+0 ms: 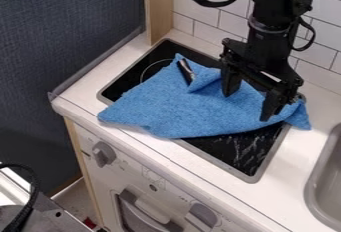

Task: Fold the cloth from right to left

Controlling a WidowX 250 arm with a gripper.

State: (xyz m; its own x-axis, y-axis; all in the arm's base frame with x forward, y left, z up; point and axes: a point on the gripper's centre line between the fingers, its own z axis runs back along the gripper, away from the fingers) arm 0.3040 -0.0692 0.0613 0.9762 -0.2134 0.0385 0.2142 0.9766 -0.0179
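Blue cloth is what we see spread rumpled across the black stovetop, a small flap turned over near its upper edge and its left and right ends lying past the metal rim. Over its right part we see the black gripper hanging with its two fingers spread well apart. Around them we have the white counter, the sink at right, and knobs on the front below.

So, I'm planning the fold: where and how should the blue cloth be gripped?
Probably at the right corner of the cloth, pinched from above: it narrows to a tip there, reaching past the cooktop rim over the white counter.
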